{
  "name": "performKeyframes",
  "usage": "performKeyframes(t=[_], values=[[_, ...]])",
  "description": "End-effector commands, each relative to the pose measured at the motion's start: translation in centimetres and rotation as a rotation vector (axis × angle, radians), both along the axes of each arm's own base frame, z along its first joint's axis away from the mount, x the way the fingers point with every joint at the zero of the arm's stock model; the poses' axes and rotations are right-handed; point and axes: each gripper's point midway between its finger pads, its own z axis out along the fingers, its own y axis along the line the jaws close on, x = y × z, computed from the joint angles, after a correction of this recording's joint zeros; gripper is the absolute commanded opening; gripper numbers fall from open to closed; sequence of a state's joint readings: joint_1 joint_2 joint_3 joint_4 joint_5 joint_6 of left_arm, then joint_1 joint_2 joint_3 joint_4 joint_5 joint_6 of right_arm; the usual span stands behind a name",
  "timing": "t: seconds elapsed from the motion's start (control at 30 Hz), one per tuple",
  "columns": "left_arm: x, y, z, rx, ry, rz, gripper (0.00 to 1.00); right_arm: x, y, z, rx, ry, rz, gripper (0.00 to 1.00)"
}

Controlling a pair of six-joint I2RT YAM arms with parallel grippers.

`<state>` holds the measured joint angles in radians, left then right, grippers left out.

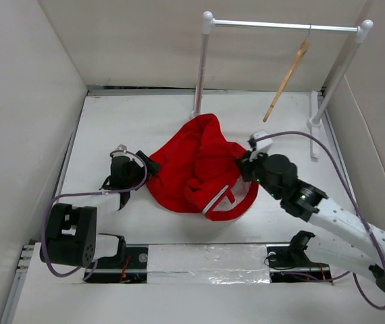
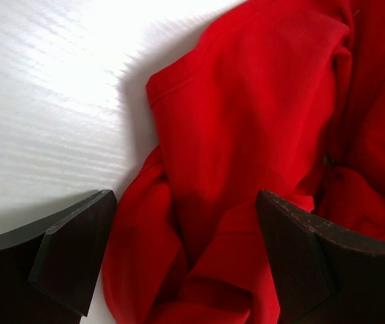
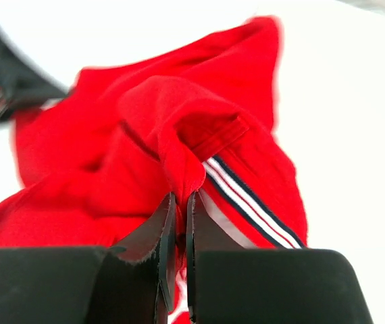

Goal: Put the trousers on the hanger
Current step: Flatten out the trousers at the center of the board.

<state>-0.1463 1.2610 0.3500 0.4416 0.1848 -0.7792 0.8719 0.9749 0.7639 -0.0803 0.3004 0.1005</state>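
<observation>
The red trousers lie crumpled in the middle of the table, with a striped waistband part at the front. The wooden hanger hangs tilted by its hook from the white rail at the back right. My left gripper is open at the heap's left edge; in the left wrist view red fabric lies between its two dark fingers. My right gripper is shut on a fold of the trousers at their right side; in the right wrist view its jaws pinch red cloth beside the white and dark stripes.
A white clothes rail on two posts stands at the back right. White walls close in the table on the left, back and right. A taped strip runs along the near edge between the arm bases.
</observation>
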Motion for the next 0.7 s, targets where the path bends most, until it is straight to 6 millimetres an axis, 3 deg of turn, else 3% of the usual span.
performKeyframes(t=[0.0, 0.13, 0.2, 0.33, 0.43, 0.47, 0.53, 0.63, 0.67], values=[[1.8, -1.6, 2.5, -0.073, -0.114, -0.062, 0.84, 0.6, -6.1, 1.1, 0.036, -0.032, -0.176, 0.0], [2.3, -2.3, 1.7, -0.094, -0.097, -0.091, 0.85, -0.3, -10.2, 0.5, 0.061, -0.03, -0.275, 0.0], [2.8, -2.9, 1.2, -0.096, -0.087, -0.106, 0.85, -0.7, -11.1, -0.4, 0.066, -0.012, -0.3, 0.0], [3.9, -4.0, 0.8, -0.097, -0.078, -0.114, 0.77, -1.1, -11.7, -0.2, 0.11, -0.018, -0.314, 0.0], [5.0, -4.0, 0.8, -0.106, -0.085, -0.088, 0.51, -1.0, -11.5, -0.1, 0.11, -0.019, -0.306, 0.0], [5.4, -4.1, 0.9, -0.111, -0.09, -0.084, 0.27, -0.9, -11.3, -0.3, 0.102, -0.01, -0.302, 0.0], [5.9, -4.5, 1.7, -0.132, -0.103, -0.093, 0.03, -0.8, -11.1, -0.1, 0.101, -0.004, -0.293, 0.0], [7.3, -3.9, 6.1, -0.165, -0.198, -0.059, 0.0, -0.8, -10.5, 0.0, 0.103, -0.001, -0.264, 0.0], [7.7, -3.6, 9.9, -0.169, -0.289, -0.045, 0.0, -0.8, -10.5, 0.5, 0.104, -0.01, -0.26, 0.0]])
